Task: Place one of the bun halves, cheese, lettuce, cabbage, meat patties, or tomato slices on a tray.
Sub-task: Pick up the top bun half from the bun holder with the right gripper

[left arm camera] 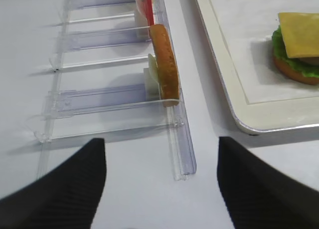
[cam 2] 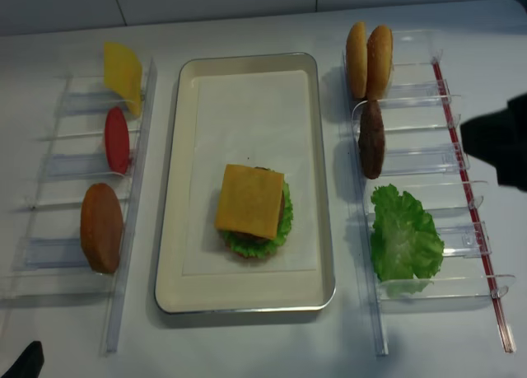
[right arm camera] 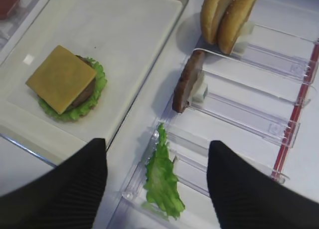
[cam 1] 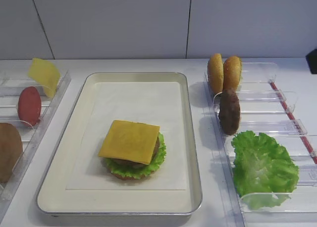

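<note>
The right gripper (right arm camera: 157,189) hangs above the right-hand clear rack (right arm camera: 259,124), looking down on it; its two black fingers (right arm camera: 65,194) stand wide apart with nothing between them, so the claw is open and empty. In the overhead view only a dark part of that arm (cam 2: 498,139) shows at the right edge, level with the rack. The left gripper (left arm camera: 159,189) hovers over the near end of the left-hand rack (left arm camera: 182,154), its fingers likewise spread and holding nothing.

The tray (cam 1: 193,138) lies in the middle of the table. On its paper lining sits a stack: a bun base, a lettuce leaf (cam 1: 157,160), a meat patty just visible, and a cheese slice (cam 1: 130,141) lying flat on top.

In the right rack two bun halves (cam 2: 368,61) stand on edge side by side, a spare patty (cam 2: 371,139) stands upright in front of them, and a second lettuce leaf (cam 2: 403,238) leans nearest. The left rack holds a yellow cheese slice (cam 2: 123,65), a tomato slice (cam 2: 117,139) and a brown bun half (cam 2: 101,227), all upright
</note>
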### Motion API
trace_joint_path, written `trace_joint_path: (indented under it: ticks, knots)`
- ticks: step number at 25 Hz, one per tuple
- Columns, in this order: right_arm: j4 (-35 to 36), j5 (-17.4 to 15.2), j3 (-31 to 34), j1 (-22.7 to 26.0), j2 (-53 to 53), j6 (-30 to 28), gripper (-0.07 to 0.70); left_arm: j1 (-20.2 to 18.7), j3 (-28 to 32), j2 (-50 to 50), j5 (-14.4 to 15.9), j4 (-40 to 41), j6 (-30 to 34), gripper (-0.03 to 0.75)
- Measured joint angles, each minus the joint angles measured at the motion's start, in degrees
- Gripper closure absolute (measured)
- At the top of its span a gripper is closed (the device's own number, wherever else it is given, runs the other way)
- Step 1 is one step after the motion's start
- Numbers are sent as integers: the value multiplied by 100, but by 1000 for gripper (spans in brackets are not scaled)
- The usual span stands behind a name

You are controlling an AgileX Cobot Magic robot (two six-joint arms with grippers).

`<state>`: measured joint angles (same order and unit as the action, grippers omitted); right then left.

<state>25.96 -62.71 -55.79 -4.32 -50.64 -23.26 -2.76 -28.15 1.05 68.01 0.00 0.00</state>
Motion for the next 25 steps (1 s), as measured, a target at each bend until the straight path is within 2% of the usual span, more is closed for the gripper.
trace_joint_path:
  ticks: [8, 12, 18, 25]
  knots:
    - [408, -334, -863, -28, -1261, -309, 165, 0, 0, 0, 0, 0, 0, 282]
    - [393, -434, -1341, -460, -1819, -263, 165, 0, 0, 0, 0, 0, 0, 282]
    - [-295, -413, -2088, -1123, -2700, 435, 172, 0, 0, 0, 0, 0, 0, 282]
    - [-760, -336, -2889, -1198, -3725, 1577, 181, 0, 0, 0, 0, 0, 0, 282]
